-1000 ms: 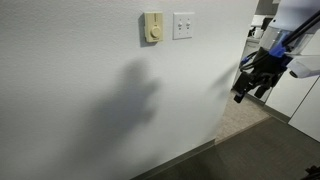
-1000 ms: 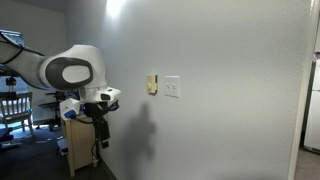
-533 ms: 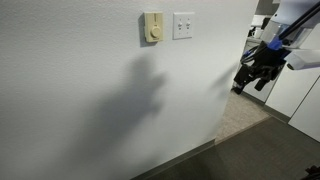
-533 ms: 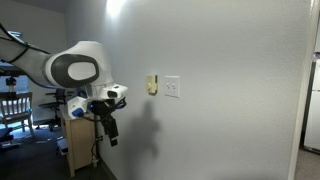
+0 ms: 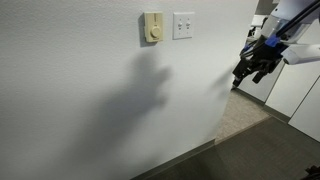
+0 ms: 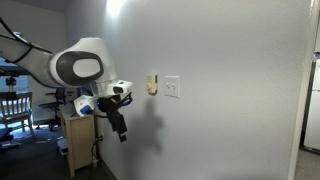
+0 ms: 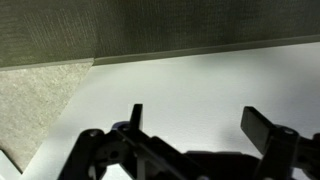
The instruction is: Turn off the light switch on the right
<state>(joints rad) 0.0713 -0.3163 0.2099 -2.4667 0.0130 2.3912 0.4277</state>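
Observation:
The light switch (image 5: 183,25) is a white, nearly square plate with small toggles, high on the white wall; it also shows in an exterior view (image 6: 172,88). A narrower cream-yellow plate with a round knob (image 5: 152,27) sits beside it. My gripper (image 5: 251,72) is black, open and empty, well off to the side of the plates and lower than them, near the wall. In an exterior view my gripper (image 6: 121,127) hangs below the arm's white body. In the wrist view my gripper (image 7: 195,128) faces bare white wall, its jaws wide apart; the switch is out of that view.
A wooden cabinet (image 6: 80,145) and a chair (image 6: 14,110) stand behind the arm. A grey baseboard (image 7: 180,52) and speckled floor (image 7: 35,100) meet the wall. White cabinetry (image 5: 298,95) stands past the wall's corner.
My gripper has moved closer to the wall and toward the plates, rising a little. Its shadow on the wall has shifted toward the switch. The jaws have stayed open.

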